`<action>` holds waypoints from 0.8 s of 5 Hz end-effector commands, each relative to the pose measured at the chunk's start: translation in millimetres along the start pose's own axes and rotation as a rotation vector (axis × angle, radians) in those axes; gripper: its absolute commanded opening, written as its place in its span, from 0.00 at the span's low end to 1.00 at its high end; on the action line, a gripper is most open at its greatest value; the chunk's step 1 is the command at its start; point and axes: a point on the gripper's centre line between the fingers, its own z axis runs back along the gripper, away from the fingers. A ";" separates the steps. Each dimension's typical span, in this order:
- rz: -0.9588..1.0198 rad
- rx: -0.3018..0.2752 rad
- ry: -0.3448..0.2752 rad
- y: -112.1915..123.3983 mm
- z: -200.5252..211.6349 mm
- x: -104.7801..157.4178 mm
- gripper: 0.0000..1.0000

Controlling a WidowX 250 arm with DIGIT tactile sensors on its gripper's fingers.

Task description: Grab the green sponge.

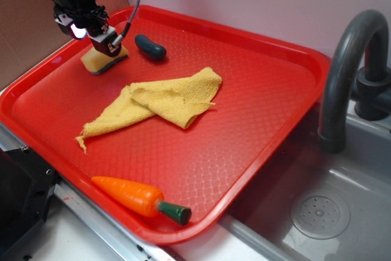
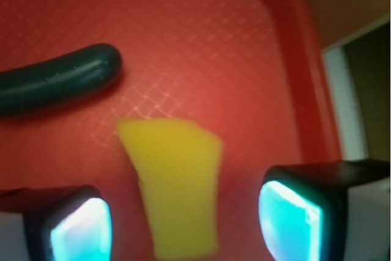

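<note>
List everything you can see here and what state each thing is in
gripper: open, fingers either side of the sponge
green sponge: on the tray, not yet gripped
pickle toy: lying flat
yellow cloth: crumpled
carrot toy: lying by the tray's near edge

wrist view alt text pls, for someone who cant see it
A yellow sponge lies on a red tray, between the two open fingers of the gripper at the bottom edge. A dark green pickle toy lies at upper left.

Glossy plastic tray (image 1: 269, 90) – diamond-embossed – under matt foam green sponge (image 2: 174, 181), nubby terry cloth (image 1: 165, 103).
</note>
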 end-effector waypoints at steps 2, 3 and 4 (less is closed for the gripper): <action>0.024 -0.076 0.095 6.3 -38.7 2.6 0.92; 0.000 -0.075 0.070 2.9 -29.3 -0.1 0.00; 0.016 -0.066 0.045 4.7 -14.4 -3.1 0.00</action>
